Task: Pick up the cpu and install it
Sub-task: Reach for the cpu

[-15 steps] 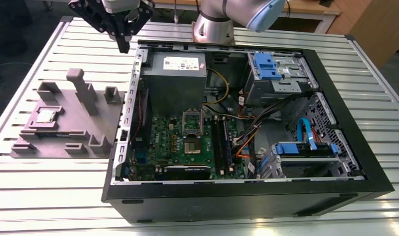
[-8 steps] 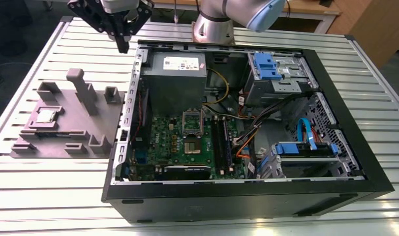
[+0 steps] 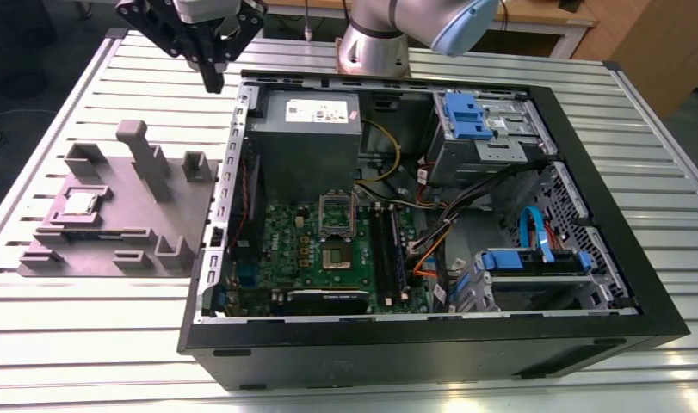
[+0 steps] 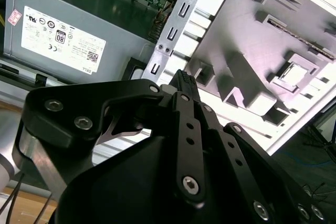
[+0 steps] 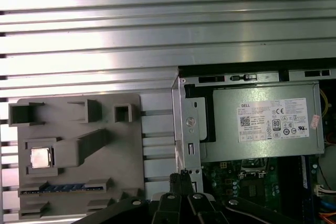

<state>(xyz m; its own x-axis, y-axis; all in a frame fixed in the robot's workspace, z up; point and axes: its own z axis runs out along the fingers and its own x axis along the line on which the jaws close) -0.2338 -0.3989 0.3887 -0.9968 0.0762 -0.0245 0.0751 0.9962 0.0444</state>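
The cpu [image 3: 83, 203] is a small shiny silver square lying flat in a recess of the grey holder block [image 3: 131, 232], on the exterior view's left. It also shows in the first wrist view [image 5: 41, 157] and the second wrist view [image 4: 296, 73]. My black gripper [image 3: 214, 80] hangs high above the table by the far left corner of the open computer case [image 3: 578, 172], well away from the cpu. Its fingers [image 4: 184, 80] are together with nothing between them. On the green motherboard [image 3: 291, 241] the silver socket frame [image 3: 335, 209] stands raised above the socket [image 3: 338, 256].
The grey power-supply box [image 3: 311, 129] sits at the case's far end, close under the gripper. Blue drive brackets [image 3: 464, 112] and cables [image 3: 441, 241] fill the case's right side. The holder block has tall posts [image 3: 136, 142]. Everything rests on a slatted metal table [image 3: 50, 327].
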